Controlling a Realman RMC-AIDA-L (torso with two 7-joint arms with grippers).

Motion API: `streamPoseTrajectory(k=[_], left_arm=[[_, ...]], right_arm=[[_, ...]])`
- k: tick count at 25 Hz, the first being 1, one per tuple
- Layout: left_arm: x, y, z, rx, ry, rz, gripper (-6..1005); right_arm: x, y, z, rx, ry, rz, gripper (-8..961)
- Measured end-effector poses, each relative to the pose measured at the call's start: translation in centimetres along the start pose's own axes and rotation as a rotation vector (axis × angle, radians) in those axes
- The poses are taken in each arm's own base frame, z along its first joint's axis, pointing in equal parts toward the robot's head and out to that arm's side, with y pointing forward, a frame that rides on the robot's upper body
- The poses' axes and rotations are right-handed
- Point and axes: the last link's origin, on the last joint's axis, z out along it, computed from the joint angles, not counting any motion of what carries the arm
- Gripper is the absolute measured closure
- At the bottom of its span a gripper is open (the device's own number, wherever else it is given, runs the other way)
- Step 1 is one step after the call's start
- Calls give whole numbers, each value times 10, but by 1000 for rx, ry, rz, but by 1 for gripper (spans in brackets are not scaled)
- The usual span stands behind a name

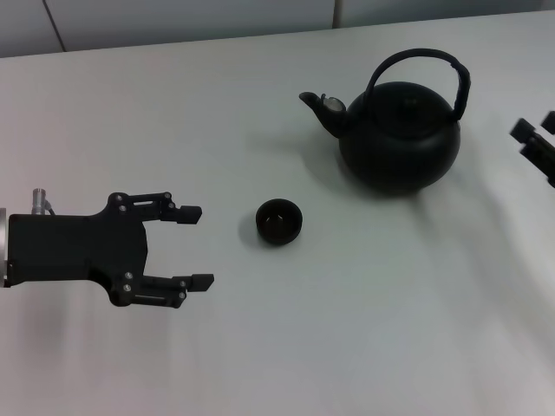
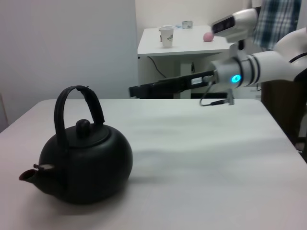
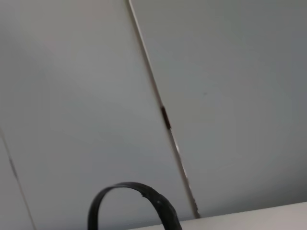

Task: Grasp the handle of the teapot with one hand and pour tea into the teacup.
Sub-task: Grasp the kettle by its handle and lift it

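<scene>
Left claw point(image 1: 198, 245) agape over white table point(image 1: 364, 329), teacup point(image 1: 279, 221) near.

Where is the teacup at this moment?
In the head view the teacup stands on the table near the centre, between the open left gripper and the teapot, touching neither.

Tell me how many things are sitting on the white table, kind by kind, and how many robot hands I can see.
Teapot: 1
Teacup: 1
Robot grippers: 2, the left gripper near the teacup, the right gripper at the table's right edge beside the teapot
Total: 4
</scene>
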Motion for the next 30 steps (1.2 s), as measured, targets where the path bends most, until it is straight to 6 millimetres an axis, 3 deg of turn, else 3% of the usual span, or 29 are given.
streamPoseTrajectory(k=[12, 25, 30], left_arm=[[3, 0, 1, 21, 44, -6, 186], [2, 0, 4, 27, 49, -17, 186], [0, 1, 3, 31, 49, -21, 186]], right_arm=[[4, 8, 46, 4, 34, 15, 332], [6, 25, 80, -38, 53, -6, 332], [8, 29, 83, -33, 44, -9, 332]])
